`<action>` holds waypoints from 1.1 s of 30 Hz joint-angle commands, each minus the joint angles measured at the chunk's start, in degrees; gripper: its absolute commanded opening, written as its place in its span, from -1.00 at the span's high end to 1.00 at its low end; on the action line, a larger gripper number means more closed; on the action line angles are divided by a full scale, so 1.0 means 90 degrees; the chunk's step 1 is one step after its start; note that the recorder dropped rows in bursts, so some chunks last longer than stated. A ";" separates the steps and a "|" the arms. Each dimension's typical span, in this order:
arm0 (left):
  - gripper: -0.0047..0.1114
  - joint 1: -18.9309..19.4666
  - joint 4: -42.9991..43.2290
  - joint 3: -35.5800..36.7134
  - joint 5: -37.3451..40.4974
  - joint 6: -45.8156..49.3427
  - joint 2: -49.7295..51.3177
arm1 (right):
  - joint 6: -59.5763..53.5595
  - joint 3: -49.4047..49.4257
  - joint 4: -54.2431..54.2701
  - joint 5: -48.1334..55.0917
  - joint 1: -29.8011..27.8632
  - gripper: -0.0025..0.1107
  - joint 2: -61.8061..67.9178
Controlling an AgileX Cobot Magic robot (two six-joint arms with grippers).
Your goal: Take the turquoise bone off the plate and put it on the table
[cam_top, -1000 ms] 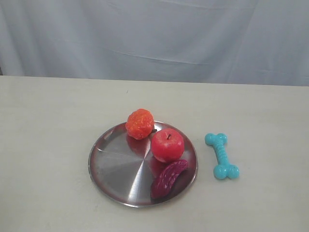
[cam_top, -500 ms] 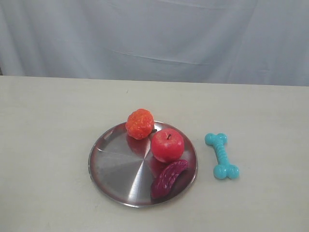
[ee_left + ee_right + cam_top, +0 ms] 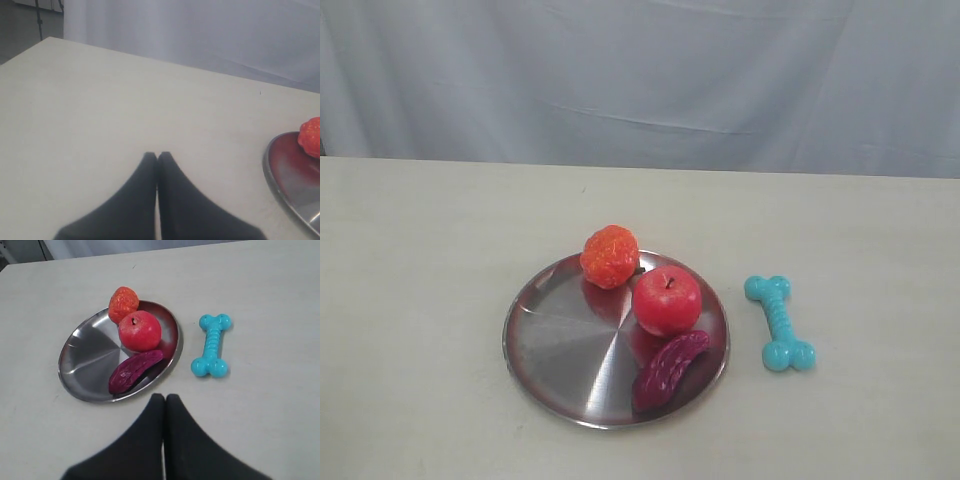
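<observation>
**Bone on surface, both tools clenched empty**

You see the bone (image 3: 779, 323) flat on the surface (image 3: 420, 300), just beside the plate (image 3: 555, 350) on its right and clear of the rim. The plate holds an apple (image 3: 666, 301), an orange ball (image 3: 610, 256) and a purple toy (image 3: 668, 368). Your left tool (image 3: 157, 156) is clenched on nothing, over bare surface near the plate. Your right tool (image 3: 165, 397) is clenched on nothing, above the surface, with plate and bone in its view.
</observation>
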 commanded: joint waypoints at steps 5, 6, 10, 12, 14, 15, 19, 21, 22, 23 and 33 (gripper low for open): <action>0.92 0.0028 0.0040 0.0016 -0.0034 -0.0012 -0.0008 | -0.0211 0.0025 -0.0470 -0.0904 0.0027 0.96 -0.0031; 0.92 0.0028 0.0040 0.0016 -0.0034 -0.0012 -0.0008 | -0.0211 0.0025 -0.0548 -0.1112 0.0027 0.96 -0.0031; 0.92 0.0028 0.0040 0.0016 -0.0034 -0.0012 -0.0008 | -0.0297 0.0042 -0.0916 -0.1873 0.0027 0.96 -0.0031; 0.92 0.0028 0.0040 0.0016 -0.0034 -0.0012 -0.0008 | -0.0592 0.0162 -0.0945 -0.2058 0.0027 0.96 -0.0031; 0.92 0.0028 0.0040 0.0016 -0.0034 -0.0012 -0.0008 | -0.0879 0.0390 -0.0960 -0.2264 -0.0034 0.96 -0.0172; 0.92 0.0028 0.0040 0.0016 -0.0034 -0.0012 -0.0008 | -0.0984 0.0547 -0.0934 -0.2397 -0.0166 0.96 -0.0300; 0.92 0.0028 0.0040 0.0016 -0.0034 -0.0012 -0.0008 | -0.1008 0.1247 -0.0914 -0.3155 -0.0763 0.96 -0.0874; 0.92 0.0028 0.0040 0.0016 -0.0034 -0.0012 -0.0008 | -0.1008 0.1609 -0.0914 -0.3474 -0.0956 0.96 -0.1162; 0.92 0.0028 0.0040 0.0016 -0.0034 -0.0012 -0.0008 | -0.1008 0.1774 -0.0914 -0.3597 -0.0992 0.96 -0.1280; 0.92 0.0028 0.0040 0.0016 -0.0034 -0.0012 -0.0008 | -0.1008 0.1929 -0.0914 -0.3705 -0.1005 0.96 -0.1378; 0.92 0.0028 0.0040 0.0016 -0.0034 -0.0012 -0.0008 | -0.1102 0.2925 -0.0914 -0.4360 -0.1005 0.96 -0.1564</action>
